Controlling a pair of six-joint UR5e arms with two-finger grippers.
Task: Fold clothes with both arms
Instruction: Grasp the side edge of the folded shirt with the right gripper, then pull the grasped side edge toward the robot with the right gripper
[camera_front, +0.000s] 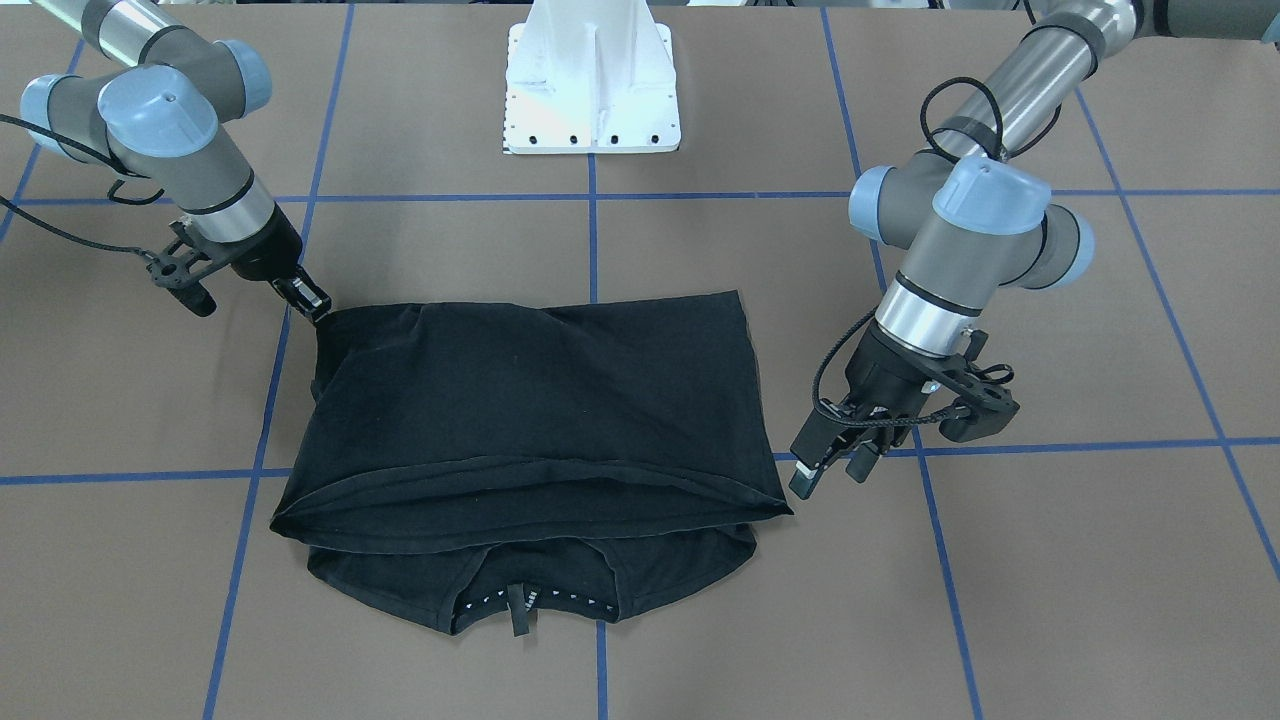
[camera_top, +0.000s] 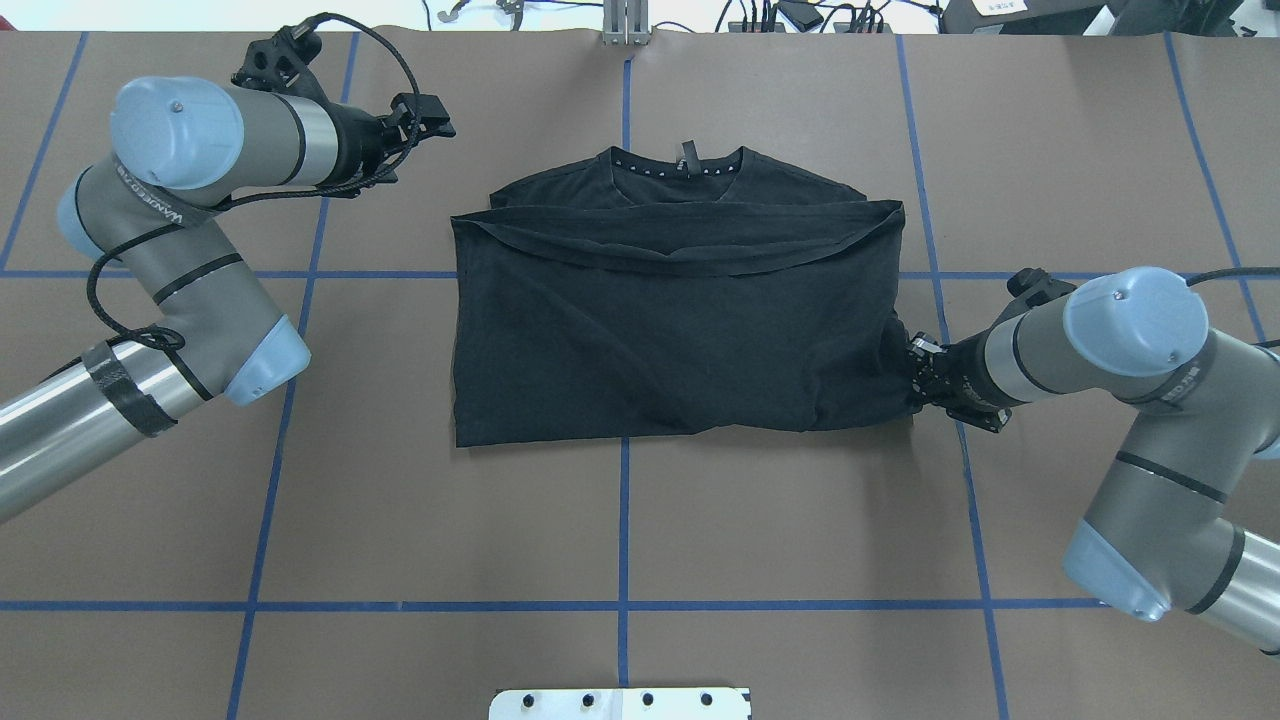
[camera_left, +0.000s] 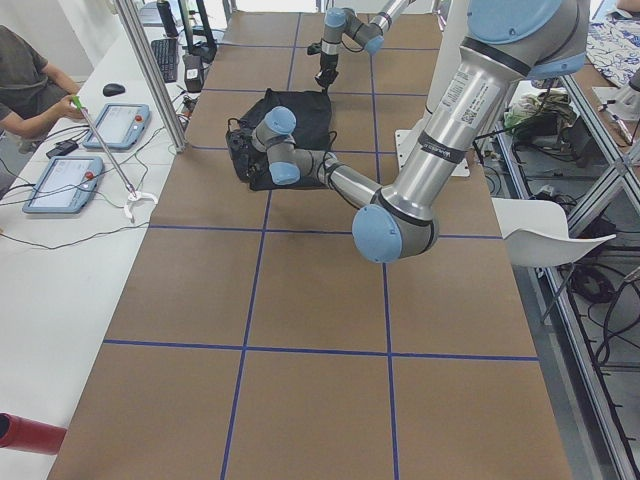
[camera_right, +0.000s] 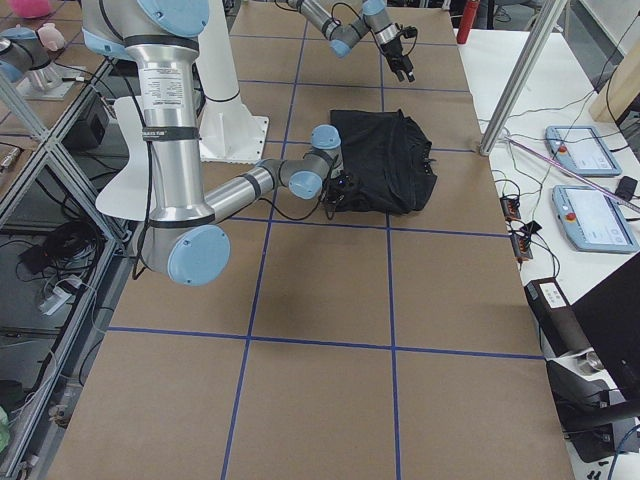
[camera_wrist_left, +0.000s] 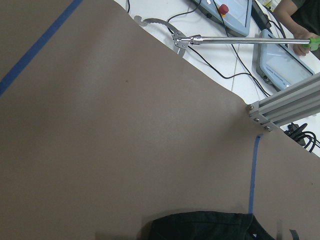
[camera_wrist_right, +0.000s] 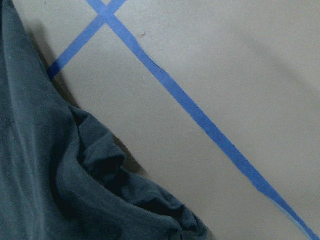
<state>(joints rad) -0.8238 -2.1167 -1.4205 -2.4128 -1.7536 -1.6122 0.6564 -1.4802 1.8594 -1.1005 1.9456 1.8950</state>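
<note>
The black t-shirt (camera_top: 660, 330) lies in the middle of the desk (camera_top: 620, 520). It is folded over once, so its bottom half covers most of it. Only the collar (camera_top: 680, 165) with its dotted band peeks out, on the side far from the robot. The cloth edge next to the collar is wavy, not straight.

The right pincer (camera_top: 915, 378) is down at the shirt's near corner on its own side. It is clamped on the cloth, and the cloth bunches up toward it. The left pincer (camera_front: 830, 470) has its fingers apart and holds nothing. It hangs near the shirt's far corner on its side, not touching it.

What could go wrong? One side is held and the other is not. If the right pincer pulls now, the shirt may slide or twist, and the fold may open. The left pincer could also miss, or grab only the top layer. Then the next fold would come out crooked.
</note>
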